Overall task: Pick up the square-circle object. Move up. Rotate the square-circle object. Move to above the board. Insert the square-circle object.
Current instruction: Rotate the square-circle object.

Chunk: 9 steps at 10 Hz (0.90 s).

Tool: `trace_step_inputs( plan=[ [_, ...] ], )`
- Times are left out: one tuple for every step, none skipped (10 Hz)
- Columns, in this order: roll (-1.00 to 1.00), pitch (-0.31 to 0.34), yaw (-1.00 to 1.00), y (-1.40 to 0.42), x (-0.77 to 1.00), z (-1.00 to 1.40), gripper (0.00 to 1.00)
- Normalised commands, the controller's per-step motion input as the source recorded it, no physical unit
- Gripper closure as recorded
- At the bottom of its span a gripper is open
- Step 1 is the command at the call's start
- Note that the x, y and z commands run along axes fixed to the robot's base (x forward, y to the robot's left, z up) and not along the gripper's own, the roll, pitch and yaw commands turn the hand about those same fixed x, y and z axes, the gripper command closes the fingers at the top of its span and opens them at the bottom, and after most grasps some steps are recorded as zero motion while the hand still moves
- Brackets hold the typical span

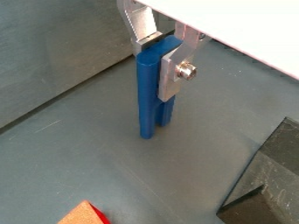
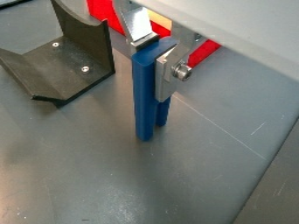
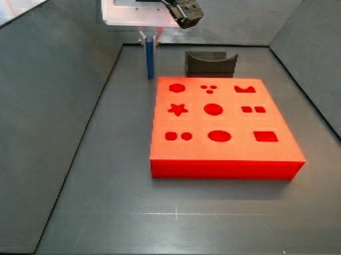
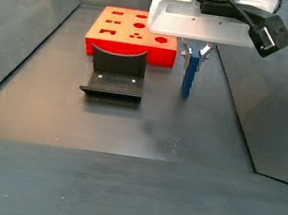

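While my claw [image 2: 155,54] hangs near the tabletop's [image 3: 94,189] far edge in a side view, its silver fingers [image 1: 177,72] are clamped on the upper part of the square-circle object [image 1: 149,94]. Peg stands upright; whether its lower end touches the grey surface, I cannot tell. Fixture [image 4: 115,78] sits just beside it. Board lies flat, well apart from the peg.

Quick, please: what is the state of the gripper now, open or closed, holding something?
Gripper: closed on the upright blue square-circle object, beside the fixture.
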Motion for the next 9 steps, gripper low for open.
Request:
trace_step_inputs(
  plan=[
    [-0.04, -0.031, 0.04, 0.0, 0.0, 0.0, 0.0],
    [-0.04, -0.034, 0.04, 0.0, 0.0, 1.0, 0.0],
    [-0.04, -0.028, 0.04, 0.0, -0.01, 1.0, 0.0],
    [-0.04, 0.01, 0.03, 0.0, -0.04, 0.97, 0.0],
    [-0.03, 0.026, 0.03, 0.0, -0.03, 0.83, 0.0],
    [-0.02, 0.035, 0.03, 0.0, -0.02, 0.66, 0.0],
    [-0.01, 0.039, 0.02, 0.0, -0.02, 0.48, 0.0],
    [0.0, 0.042, 0.02, 0.0, -0.01, 0.24, 0.0],
    [0.0, 0.007, -1.0, 0.0, 0.0, 0.0, 0.0]
  ],
)
